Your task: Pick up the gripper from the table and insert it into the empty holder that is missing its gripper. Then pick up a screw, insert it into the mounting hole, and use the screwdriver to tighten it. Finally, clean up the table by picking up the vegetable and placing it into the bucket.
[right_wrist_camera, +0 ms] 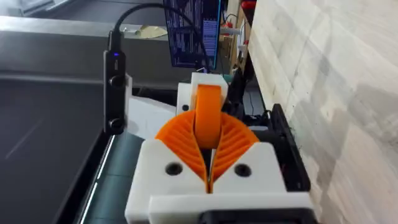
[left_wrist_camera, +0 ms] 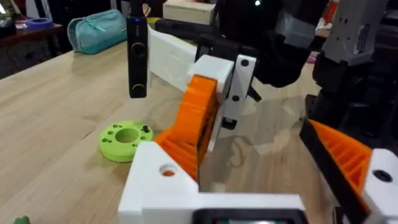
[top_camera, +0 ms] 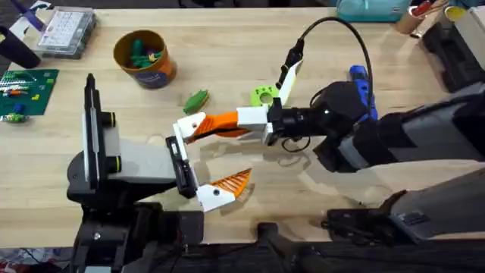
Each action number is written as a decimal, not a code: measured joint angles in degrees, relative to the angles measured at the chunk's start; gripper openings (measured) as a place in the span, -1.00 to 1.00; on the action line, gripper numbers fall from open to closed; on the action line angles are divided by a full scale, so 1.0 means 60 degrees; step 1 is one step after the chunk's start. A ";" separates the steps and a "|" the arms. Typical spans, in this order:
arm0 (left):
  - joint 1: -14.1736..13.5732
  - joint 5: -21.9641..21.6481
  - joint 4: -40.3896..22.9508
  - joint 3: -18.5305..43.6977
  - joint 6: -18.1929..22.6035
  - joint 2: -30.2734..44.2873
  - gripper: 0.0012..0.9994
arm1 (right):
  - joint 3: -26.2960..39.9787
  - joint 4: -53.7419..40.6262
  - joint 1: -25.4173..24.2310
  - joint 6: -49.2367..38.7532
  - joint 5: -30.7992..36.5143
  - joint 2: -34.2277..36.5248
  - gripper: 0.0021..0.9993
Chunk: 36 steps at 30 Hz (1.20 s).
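Observation:
The loose orange gripper point(top_camera: 216, 125) lies level above the table, my right gripper point(top_camera: 248, 123) shut on its rear half. Its front end is in the white holder point(top_camera: 189, 126) on the upper side of my left gripper point(top_camera: 203, 161), which stands open. In the left wrist view, orange shows through the mounting hole point(left_wrist_camera: 166, 170) of the holder point(left_wrist_camera: 149, 186), and the gripper point(left_wrist_camera: 193, 127) slants up from it. The matching orange finger point(top_camera: 231, 182) sits on the lower side. The dark-green vegetable point(top_camera: 197, 98) lies on the table just beyond. The bucket point(top_camera: 144, 57) stands at the back left.
A lime-green ring point(top_camera: 263, 95) lies beside the right wrist. A clear parts box point(top_camera: 68, 30) and a green board point(top_camera: 23, 91) are at the far left. A teal pouch point(top_camera: 371, 7) is at the back edge. A black cable point(top_camera: 333, 30) arcs over the right arm.

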 joint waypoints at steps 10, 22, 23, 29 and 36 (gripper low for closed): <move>0.0000 -0.0007 0.0000 0.0000 -0.0044 0.0000 0.97 | 0.0000 -0.0087 0.0000 0.0000 0.0005 0.0000 -0.98; -0.0055 0.0217 -0.0032 0.0000 -0.0040 0.0000 0.97 | 0.0004 -0.0137 0.0160 0.0016 0.0049 0.0000 0.29; -0.0055 0.0233 -0.0035 0.0000 -0.0040 0.0000 0.97 | 0.0004 -0.0140 0.0160 0.0023 0.0051 0.0000 0.37; -0.0055 0.0268 -0.0044 0.0000 -0.0038 0.0000 0.97 | 0.0004 -0.0142 0.0160 0.0011 0.0078 0.0000 0.50; -0.0055 0.0273 -0.0044 0.0000 -0.0040 0.0000 0.97 | 0.0004 -0.0149 0.0138 0.0026 0.0070 0.0000 0.87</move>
